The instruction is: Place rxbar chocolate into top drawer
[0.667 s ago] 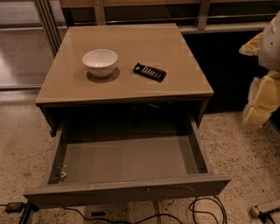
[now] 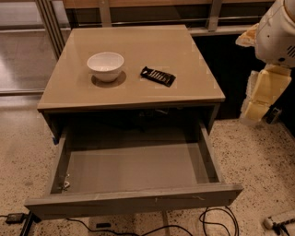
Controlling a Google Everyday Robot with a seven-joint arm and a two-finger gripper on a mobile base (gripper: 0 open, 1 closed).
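The rxbar chocolate, a small black wrapper with white lettering lines, lies flat on the tan table top, right of a white bowl. The top drawer is pulled wide open below the table top; its grey bottom holds only a small bit of debris at the front left corner. My gripper, with yellowish parts under a white arm housing, hangs at the right edge of the view, beside the table and well away from the bar. It holds nothing that I can see.
Cables lie on the speckled floor under the drawer's front. A glass panel with metal frame stands at the left, and a rail runs behind the table.
My arm at the right has shifted slightly up and to the left. The bar, the bowl and the drawer have not moved.
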